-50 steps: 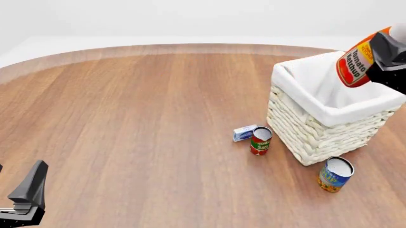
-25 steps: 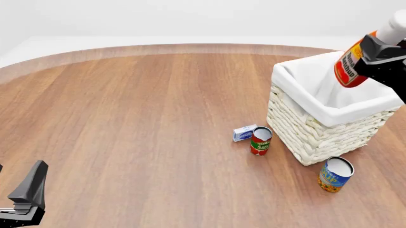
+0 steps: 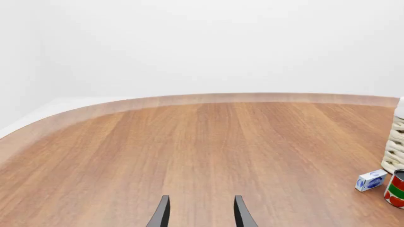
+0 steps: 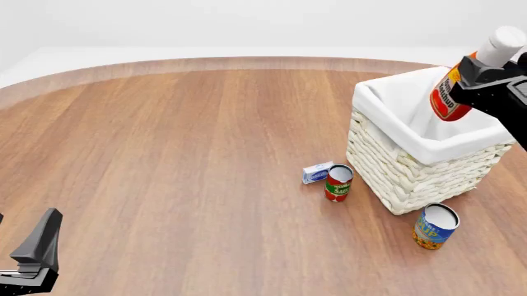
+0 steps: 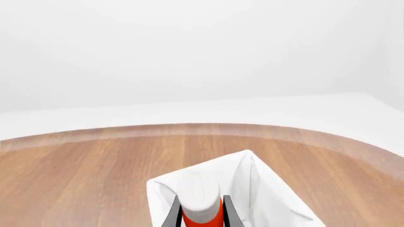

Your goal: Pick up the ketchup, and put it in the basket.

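We've got the right end effector (image 4: 477, 77) clamped on the ketchup (image 4: 448, 98), tilted cap-up toward 1 o'clock, hanging over the basket (image 4: 387, 166) opening. Left end effector (image 3: 200, 213) sits apart, far off.

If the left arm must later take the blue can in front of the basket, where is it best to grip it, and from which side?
Probably around the middle of the blue can's round wall, coming straight down from above. It stands upright with its flat top showing, and the table around it is free. The basket stands just behind it, so a sideways approach from there looks blocked.
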Tool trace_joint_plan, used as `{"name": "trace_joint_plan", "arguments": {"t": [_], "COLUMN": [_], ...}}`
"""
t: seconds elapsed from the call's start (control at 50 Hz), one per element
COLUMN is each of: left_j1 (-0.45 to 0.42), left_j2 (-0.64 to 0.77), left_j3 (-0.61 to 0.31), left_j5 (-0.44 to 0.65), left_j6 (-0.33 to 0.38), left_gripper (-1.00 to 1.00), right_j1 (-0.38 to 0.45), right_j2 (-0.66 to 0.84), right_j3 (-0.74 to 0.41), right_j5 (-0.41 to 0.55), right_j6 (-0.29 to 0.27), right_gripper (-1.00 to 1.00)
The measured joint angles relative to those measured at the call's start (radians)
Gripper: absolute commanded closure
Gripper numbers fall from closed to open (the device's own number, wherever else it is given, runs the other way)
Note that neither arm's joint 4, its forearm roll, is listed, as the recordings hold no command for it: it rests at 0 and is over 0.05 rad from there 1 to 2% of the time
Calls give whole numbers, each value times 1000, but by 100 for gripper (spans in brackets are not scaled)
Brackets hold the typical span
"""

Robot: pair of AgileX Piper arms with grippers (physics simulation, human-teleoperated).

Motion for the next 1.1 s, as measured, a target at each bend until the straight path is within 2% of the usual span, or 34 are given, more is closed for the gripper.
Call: {"name": "trace_joint_plan", "arguments": {"t": [0.78, 1.1], "left_j1": [0, 0], "left_j2": [0, 0], "left_j3": [0, 0], "left_j5": [0, 0], "left_j6": [0, 0], "left_gripper": [-100, -100], "right_j1": [-24, -18], "right_j2": [98, 145], "right_j3": [-80, -94], "right_j5": [67, 64], "right_j6": [-79, -90], "right_gripper": [100, 100]}}
